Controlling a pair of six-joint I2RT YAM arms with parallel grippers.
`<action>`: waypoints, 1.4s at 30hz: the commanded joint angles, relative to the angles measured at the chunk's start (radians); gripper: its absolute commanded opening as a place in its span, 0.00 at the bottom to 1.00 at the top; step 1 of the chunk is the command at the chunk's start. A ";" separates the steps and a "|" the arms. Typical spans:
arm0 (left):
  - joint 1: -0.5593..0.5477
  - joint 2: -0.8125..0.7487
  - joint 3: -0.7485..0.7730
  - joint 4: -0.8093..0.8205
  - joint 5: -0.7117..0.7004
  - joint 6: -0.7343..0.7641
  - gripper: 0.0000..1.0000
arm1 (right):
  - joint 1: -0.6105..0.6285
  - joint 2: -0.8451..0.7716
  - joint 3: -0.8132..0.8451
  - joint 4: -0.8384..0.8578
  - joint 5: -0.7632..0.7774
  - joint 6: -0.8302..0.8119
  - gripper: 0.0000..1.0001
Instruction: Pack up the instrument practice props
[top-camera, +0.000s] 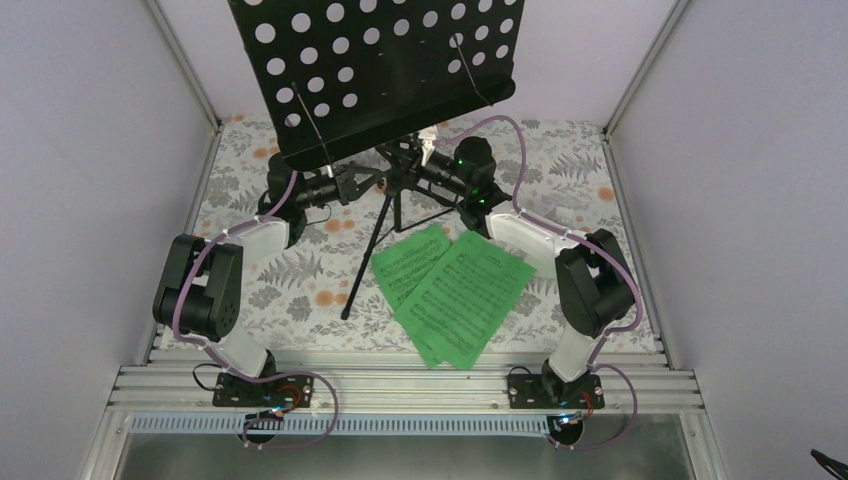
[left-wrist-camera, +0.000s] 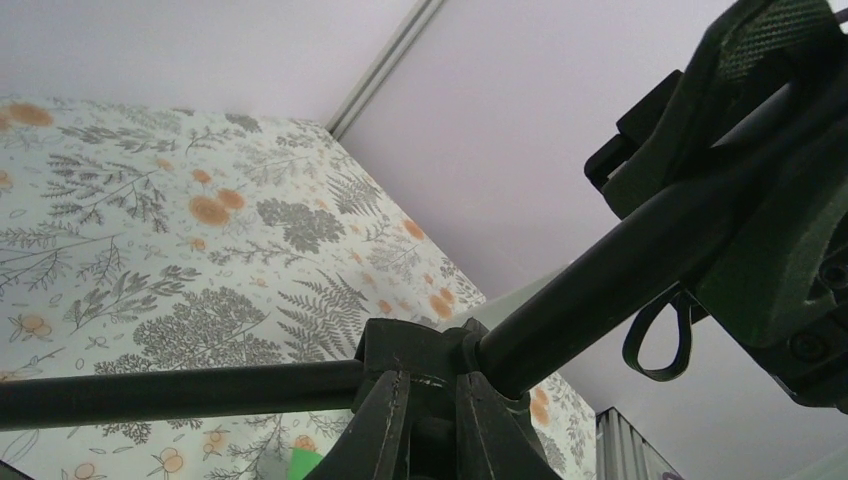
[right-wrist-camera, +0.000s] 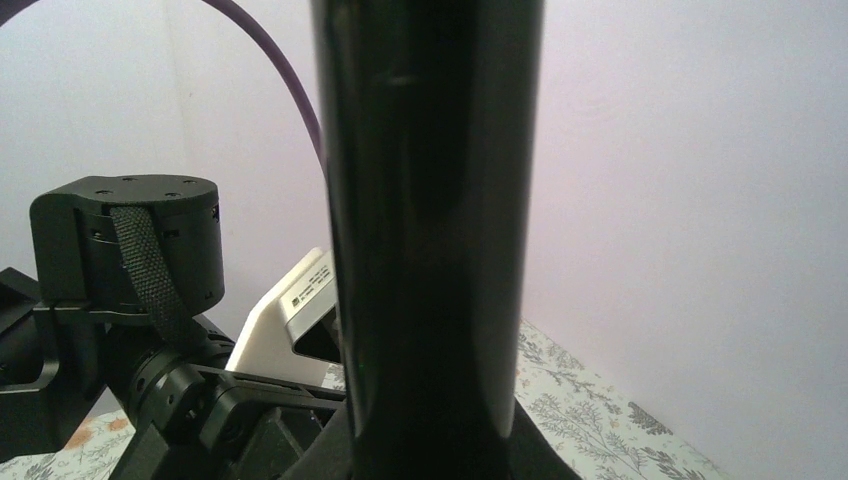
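Note:
The black music stand's round-holed desk (top-camera: 380, 70) stands high at the back, with its tripod legs spread on the floral table. My left gripper (top-camera: 372, 183) is shut on the tripod hub (left-wrist-camera: 415, 345), fingers (left-wrist-camera: 385, 420) on either side of it. My right gripper (top-camera: 418, 165) is shut on the upright pole (right-wrist-camera: 430, 200), which fills the right wrist view. Two bright green sheet-music pages (top-camera: 450, 290) lie flat in front of the stand. A small white slanted object (top-camera: 428, 142), the left arm's wrist camera, shows behind the pole and in the right wrist view (right-wrist-camera: 290, 320), mostly hidden.
The floral table cover (top-camera: 270, 270) is walled by pale panels left, right and back. A long tripod leg (top-camera: 365, 260) reaches toward the near edge, beside the pages. The aluminium rail (top-camera: 400, 385) carries both arm bases. The left arm's wrist (right-wrist-camera: 130, 250) sits close to the pole.

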 joint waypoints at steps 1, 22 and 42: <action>-0.037 0.039 -0.013 -0.167 -0.003 -0.002 0.06 | 0.024 -0.067 0.006 0.094 -0.022 0.040 0.04; 0.042 -0.136 0.108 -0.315 -0.136 0.461 0.46 | 0.024 -0.076 0.000 0.083 -0.006 0.037 0.04; 0.014 -0.064 0.124 -0.399 0.143 0.752 0.55 | 0.024 -0.072 0.014 0.068 -0.015 0.042 0.04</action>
